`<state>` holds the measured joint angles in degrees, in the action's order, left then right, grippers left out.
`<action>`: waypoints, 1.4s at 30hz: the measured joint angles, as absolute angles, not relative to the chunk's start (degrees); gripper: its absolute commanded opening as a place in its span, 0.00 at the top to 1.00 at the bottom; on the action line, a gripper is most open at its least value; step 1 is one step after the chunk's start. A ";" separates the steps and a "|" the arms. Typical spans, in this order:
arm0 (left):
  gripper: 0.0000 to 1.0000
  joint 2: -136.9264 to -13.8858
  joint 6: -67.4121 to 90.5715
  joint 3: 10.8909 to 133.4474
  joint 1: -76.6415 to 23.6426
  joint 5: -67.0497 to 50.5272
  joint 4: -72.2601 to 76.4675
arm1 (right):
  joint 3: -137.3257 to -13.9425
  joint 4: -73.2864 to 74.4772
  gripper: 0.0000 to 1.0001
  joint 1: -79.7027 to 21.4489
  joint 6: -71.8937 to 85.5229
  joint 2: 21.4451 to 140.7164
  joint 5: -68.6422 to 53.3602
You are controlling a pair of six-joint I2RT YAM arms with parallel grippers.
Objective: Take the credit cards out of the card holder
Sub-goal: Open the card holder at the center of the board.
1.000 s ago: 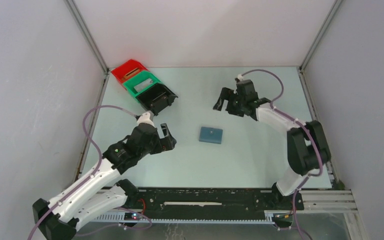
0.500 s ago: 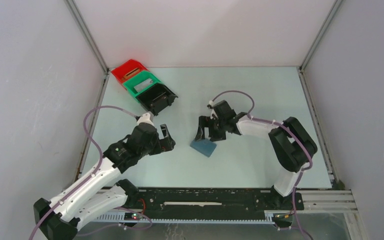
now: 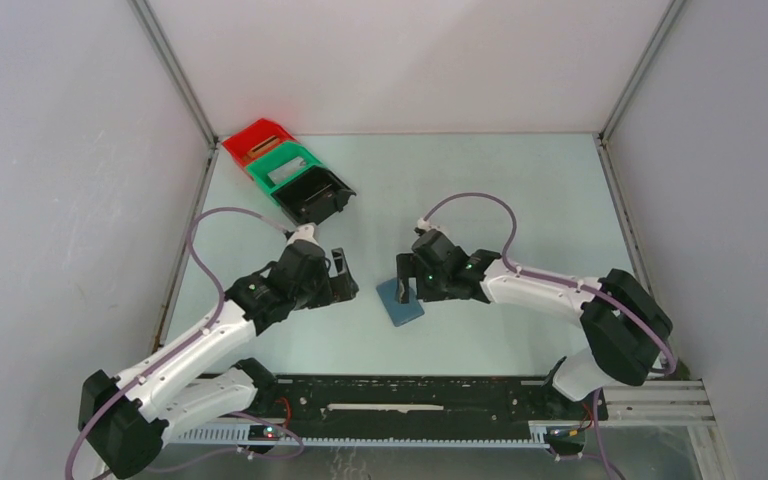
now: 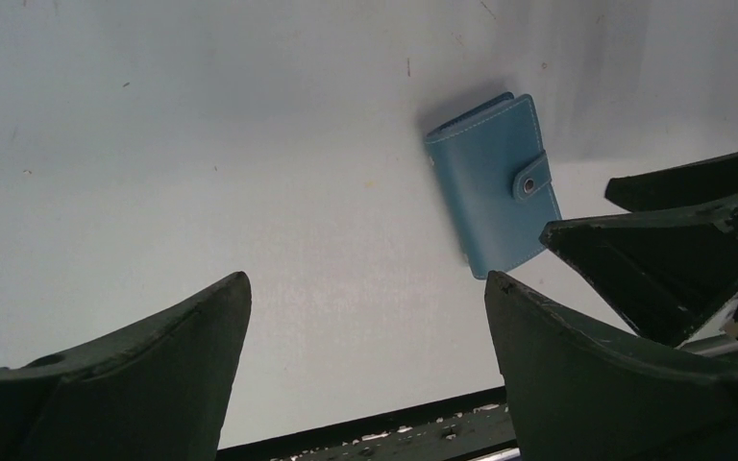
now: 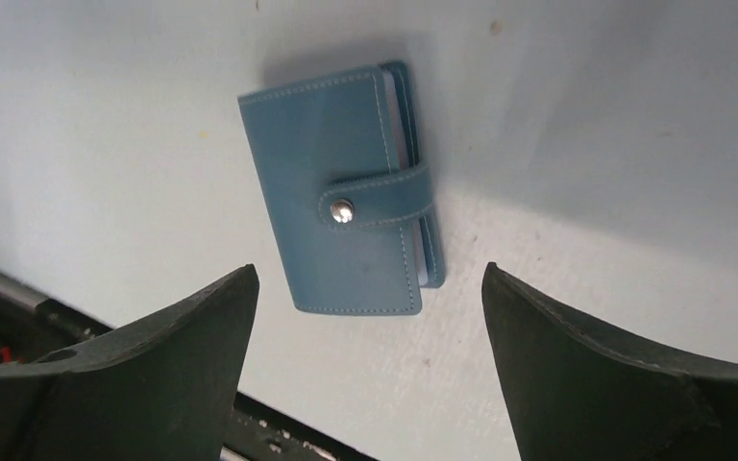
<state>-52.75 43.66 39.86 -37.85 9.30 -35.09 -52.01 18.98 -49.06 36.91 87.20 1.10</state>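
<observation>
Lying flat on the pale desk [image 3: 520, 190], roughly midway between the left and right edges and nearer the near edge than the far one: blue card holder [image 3: 400, 308], closed, strap [image 5: 384, 197] wrapped over its open side and fastened by a small metal stud [image 5: 343, 211]. Peeking out under that strap in the right wrist view, thin pale slivers along the open side, too slight to name as credit cards. Hovering close over the far right part of the card holder in the top view: right jaws, spread wide, gripping nothing, fingers [image 5: 154, 375] to either side and clear of the leather in the wrist view. Reaching in from the left edge side: left jaws, likewise spread wide and empty, pointed toward the card holder, near it but apart. Standing at the far left corner of the desk, in a touching diagonal row: red bin [image 3: 253, 138], green bin [image 3: 282, 165], black bin [image 3: 315, 195].
</observation>
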 measured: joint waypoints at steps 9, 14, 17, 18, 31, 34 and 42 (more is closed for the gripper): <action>0.03 -52.82 47.22 39.86 -37.85 11.84 -35.16 | -68.03 26.39 0.28 -55.79 32.36 97.12 15.22; 0.02 -52.82 47.75 39.86 -37.85 12.21 -35.77 | -70.02 29.85 0.50 -57.58 30.79 103.04 18.50; 0.02 -52.71 47.90 39.86 -37.85 12.47 -36.10 | -70.06 30.81 0.57 -57.80 30.50 104.20 19.20; 0.01 -52.62 47.92 39.86 -37.85 12.56 -36.21 | -70.17 30.94 0.61 -57.80 30.48 104.20 19.46; 0.01 -53.39 46.41 39.86 -37.82 12.91 -36.47 | -70.37 32.08 1.00 -57.78 30.63 103.44 22.02; 0.01 -54.19 45.25 39.86 -37.82 11.97 -36.42 | -68.45 31.90 1.00 -57.30 30.87 100.75 21.43; 0.00 -57.91 42.89 40.16 -37.82 6.61 -34.50 | -55.92 25.54 1.00 -48.31 33.91 84.60 10.46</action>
